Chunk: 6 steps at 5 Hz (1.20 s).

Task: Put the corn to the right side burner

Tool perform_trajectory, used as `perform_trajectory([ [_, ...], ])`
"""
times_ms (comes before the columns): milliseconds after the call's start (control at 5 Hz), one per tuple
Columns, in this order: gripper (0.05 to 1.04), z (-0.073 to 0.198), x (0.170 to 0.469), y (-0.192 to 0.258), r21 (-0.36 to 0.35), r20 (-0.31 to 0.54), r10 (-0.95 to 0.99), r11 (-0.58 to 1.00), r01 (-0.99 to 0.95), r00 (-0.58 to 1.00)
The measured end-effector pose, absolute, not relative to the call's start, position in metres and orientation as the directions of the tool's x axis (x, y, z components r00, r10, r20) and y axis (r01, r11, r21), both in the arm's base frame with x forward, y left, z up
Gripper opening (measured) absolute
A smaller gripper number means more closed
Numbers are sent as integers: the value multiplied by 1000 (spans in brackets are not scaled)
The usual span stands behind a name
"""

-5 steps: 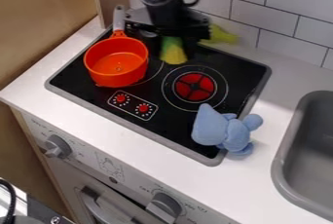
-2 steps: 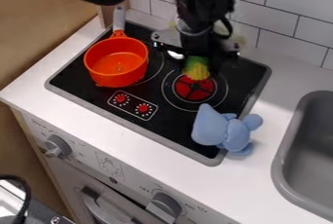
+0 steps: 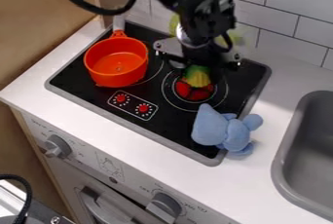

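The black gripper hangs over the upper part of the right side burner, its lower end around the corn. The yellow corn with some green at its top is held there, and covers the upper part of the red burner centre. Whether the corn touches the stove top I cannot tell. Part of it is hidden by the gripper.
An orange pot stands on the left burner, its grey handle toward the wall. A blue plush toy lies at the stove's right front corner. A grey sink is at the right, and a tiled wall behind.
The gripper has carried the corn rightward and toward the front, from between the burners to over the right one. Lately it has shifted only slightly, a little lower in the view.
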<state>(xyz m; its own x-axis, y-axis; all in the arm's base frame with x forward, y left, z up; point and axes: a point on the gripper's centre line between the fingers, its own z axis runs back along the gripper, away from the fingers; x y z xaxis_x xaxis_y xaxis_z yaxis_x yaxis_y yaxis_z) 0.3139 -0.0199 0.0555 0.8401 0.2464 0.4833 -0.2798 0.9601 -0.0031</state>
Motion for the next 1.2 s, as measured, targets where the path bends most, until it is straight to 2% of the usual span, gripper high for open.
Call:
perform_trajectory([
  [200, 969, 54, 316, -16, -32, 485, 271, 956, -292, 832],
  [600, 993, 51, 318, -11, -46, 484, 280, 954, -296, 829],
  [800, 993, 49, 311, -12, -39, 436, 299, 948, -315, 849],
  [1000, 993, 67, 307, -9, -20, 370, 313, 944, -329, 875],
  [1200, 993, 108, 300, -3, -9, 197, 360, 931, -366, 912],
])
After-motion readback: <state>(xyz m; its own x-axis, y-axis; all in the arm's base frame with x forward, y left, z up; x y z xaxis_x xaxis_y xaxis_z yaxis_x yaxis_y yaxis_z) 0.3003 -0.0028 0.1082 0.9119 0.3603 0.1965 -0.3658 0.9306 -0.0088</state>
